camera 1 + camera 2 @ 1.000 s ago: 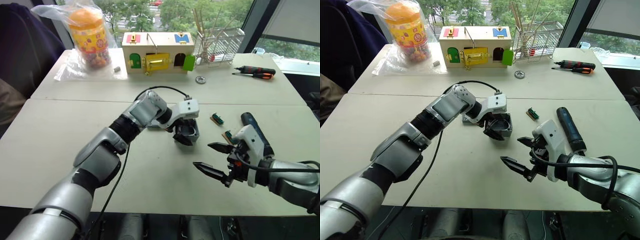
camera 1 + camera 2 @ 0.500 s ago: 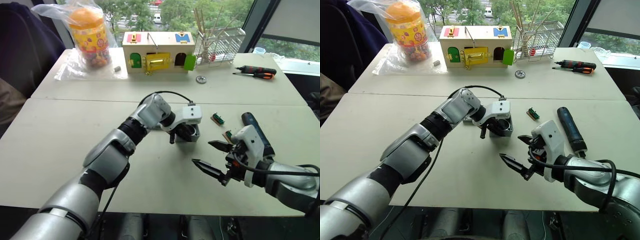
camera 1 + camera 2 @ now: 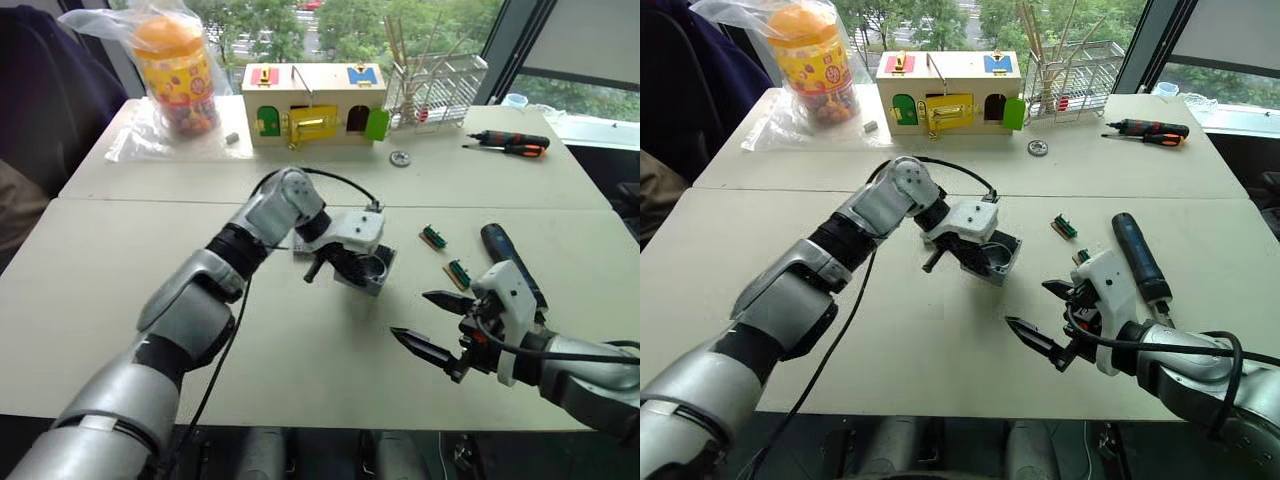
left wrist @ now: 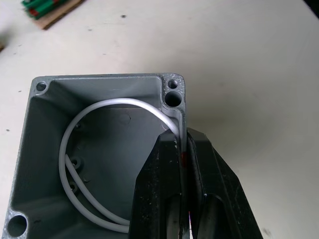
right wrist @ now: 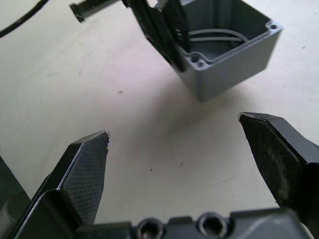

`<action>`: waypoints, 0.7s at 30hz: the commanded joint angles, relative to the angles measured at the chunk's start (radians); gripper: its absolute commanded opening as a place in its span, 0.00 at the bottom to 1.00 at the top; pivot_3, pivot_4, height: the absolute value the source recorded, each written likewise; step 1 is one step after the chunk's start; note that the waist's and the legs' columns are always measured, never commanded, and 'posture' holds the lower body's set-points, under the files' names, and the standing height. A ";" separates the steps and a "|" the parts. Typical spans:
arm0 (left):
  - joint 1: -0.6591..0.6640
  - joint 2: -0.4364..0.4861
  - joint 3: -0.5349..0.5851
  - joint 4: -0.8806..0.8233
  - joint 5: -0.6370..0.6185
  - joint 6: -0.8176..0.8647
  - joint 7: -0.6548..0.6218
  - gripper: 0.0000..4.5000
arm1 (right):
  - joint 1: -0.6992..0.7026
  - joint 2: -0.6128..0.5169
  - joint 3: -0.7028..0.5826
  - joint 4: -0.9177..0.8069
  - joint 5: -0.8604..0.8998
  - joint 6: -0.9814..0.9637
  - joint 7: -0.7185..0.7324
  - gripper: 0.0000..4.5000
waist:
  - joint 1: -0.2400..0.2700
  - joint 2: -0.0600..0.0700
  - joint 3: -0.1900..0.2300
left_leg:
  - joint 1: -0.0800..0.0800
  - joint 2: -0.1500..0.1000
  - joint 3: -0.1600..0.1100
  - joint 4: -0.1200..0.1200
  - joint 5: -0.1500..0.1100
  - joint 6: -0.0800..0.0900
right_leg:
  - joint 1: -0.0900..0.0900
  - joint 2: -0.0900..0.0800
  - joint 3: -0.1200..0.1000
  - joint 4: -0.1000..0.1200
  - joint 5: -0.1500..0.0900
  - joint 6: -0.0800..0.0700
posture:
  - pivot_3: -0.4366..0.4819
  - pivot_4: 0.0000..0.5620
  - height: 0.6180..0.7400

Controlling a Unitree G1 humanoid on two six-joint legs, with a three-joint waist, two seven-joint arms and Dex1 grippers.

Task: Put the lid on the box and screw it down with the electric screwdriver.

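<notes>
box [image 3: 372,272]: mid-table, tilted, open mouth up
left gripper [image 4: 183,149]: pinching the box's wall (one finger inside)
right gripper [image 3: 432,322]: spread wide, empty, just right of the box
electric screwdriver [image 3: 510,260]: beyond right gripper, pointing back toward me

No legible text, labels, brand marks, numbers or signs on any surface. The printed pattern on the yellow jar [image 3: 178,75], well beyond the left gripper [image 3: 352,268], is too small to resolve into characters. The wooden box with coloured doors [image 3: 314,104], also far beyond that gripper, carries coloured shapes on top but nothing that can be read. The box [image 4: 99,154] clamped at its wall by the left gripper bears no markings inside or on its rim.
</notes>
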 commanded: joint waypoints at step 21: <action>-0.076 0.129 0.042 -0.129 -0.192 0.037 -0.022 0.56 | -0.060 -0.076 -0.042 -0.007 0.097 -0.007 0.041 1.00 | 0.004 -0.001 0.000 | -0.002 -0.001 -0.002 0.007 -0.002 0.003 | 0.003 -0.001 -0.001 0.000 0.000 0.001 | 0.48 0.27 0.72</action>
